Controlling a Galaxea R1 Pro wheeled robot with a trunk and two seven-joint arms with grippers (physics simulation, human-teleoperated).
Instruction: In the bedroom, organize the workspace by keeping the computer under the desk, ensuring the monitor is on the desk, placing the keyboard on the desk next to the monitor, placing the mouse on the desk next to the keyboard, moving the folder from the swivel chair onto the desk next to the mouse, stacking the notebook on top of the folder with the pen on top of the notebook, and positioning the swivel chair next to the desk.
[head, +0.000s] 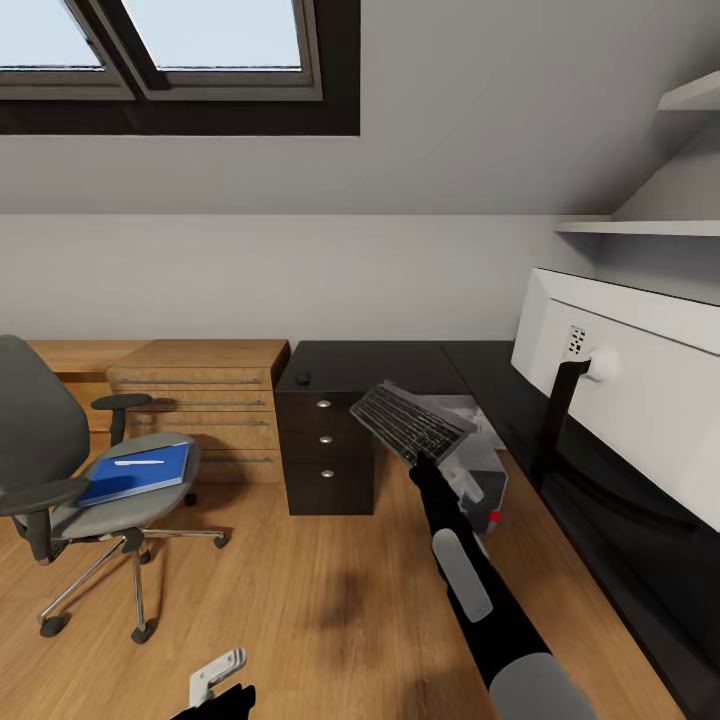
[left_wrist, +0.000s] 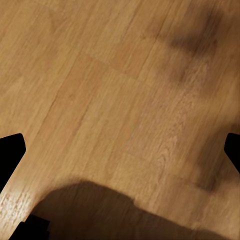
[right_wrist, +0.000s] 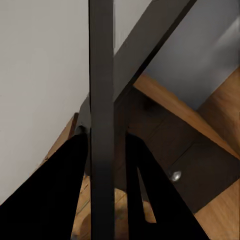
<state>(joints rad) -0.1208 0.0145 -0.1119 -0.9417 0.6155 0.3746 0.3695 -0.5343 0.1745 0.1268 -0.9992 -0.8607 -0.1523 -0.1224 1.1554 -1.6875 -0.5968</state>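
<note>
**Keyboard held up in the air near the bench**

Head view: the right pincer (head: 432, 457) is clenched on the keyboard (head: 411, 421). It grips the keyboard's near edge and holds it tilted above the floor (head: 300, 600), just in front of the black drawer unit (head: 328, 445). The grey computer (head: 480, 470) sits right behind the keyboard, partly hidden by it. The monitor (head: 640, 400) stands on the bench (head: 600, 520), close to the keyboard, with its white back showing. The small dark mouse (head: 302, 378) lies on the bench top, above the drawer unit. The swivel chair (head: 75, 480) stands well away from the keyboard, and the blue folder (head: 135, 474) lies on its seat. The left pincer (head: 215, 677) hangs low over the floor, far from the keyboard.

Left wrist view: the wood floor (left_wrist: 110, 100) lies under the left pincer, and its two dark fingertips (left_wrist: 10, 150) are spread apart, released.

Right wrist view: the keyboard (right_wrist: 102, 120) shows edge-on, a thin dark strip squeezed between the black fingers (right_wrist: 55, 195).
</note>
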